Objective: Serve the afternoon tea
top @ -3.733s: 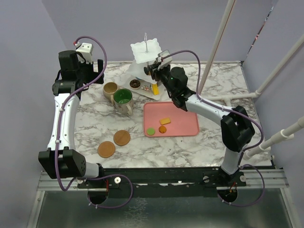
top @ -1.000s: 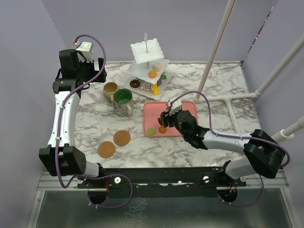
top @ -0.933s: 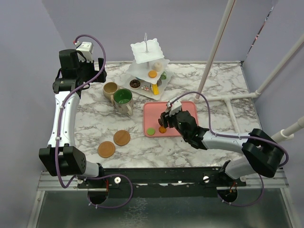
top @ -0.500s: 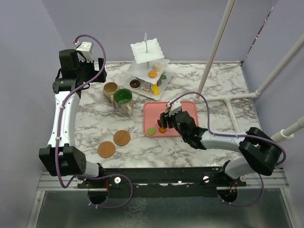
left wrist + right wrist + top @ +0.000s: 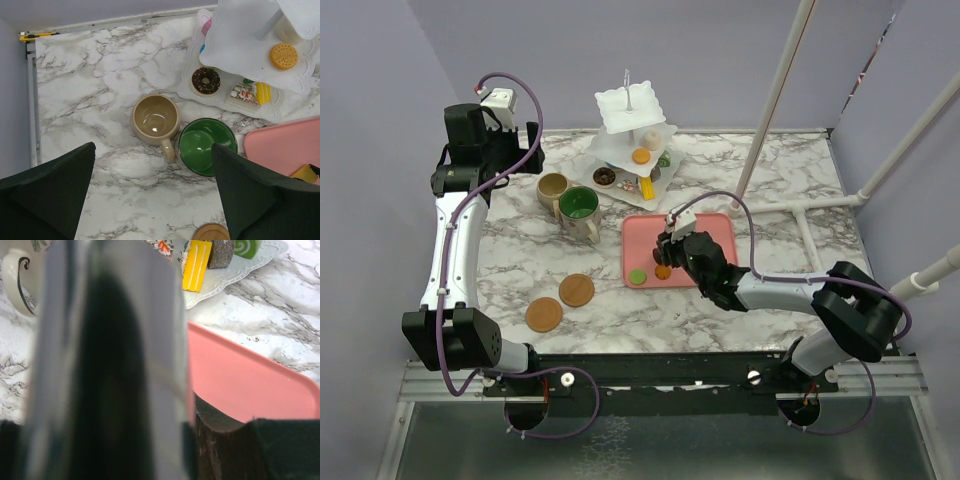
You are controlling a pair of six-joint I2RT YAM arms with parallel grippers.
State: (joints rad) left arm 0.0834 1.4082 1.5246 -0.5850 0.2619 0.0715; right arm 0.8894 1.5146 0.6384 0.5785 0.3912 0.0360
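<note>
The white three-tier stand [image 5: 630, 110] stands at the back and also shows in the left wrist view [image 5: 235, 45]. It holds a chocolate donut [image 5: 206, 80], an orange cookie [image 5: 283, 55] and a yellow slice [image 5: 196, 260]. The beige mug [image 5: 552, 186] and the green-inside mug [image 5: 578, 206] stand side by side. Two wooden coasters [image 5: 576, 290] [image 5: 544, 314] lie in front. My right gripper [image 5: 665, 255] is low over the pink tray [image 5: 705, 235], beside an orange macaron [image 5: 662, 272] and a green one [image 5: 637, 276]. A dark brown thing sits between its fingers. My left gripper [image 5: 152, 200] is open, high above the mugs.
White pipes [image 5: 780, 90] slant up at the right, with more of them [image 5: 910, 140] along the right wall. A small white bit [image 5: 678, 318] lies on the marble near the front. Purple walls close the back and sides.
My right gripper left the stand and came down onto the tray. In the last second it crept a little left. The yellow piece on the tray is now covered. The left arm is still.
</note>
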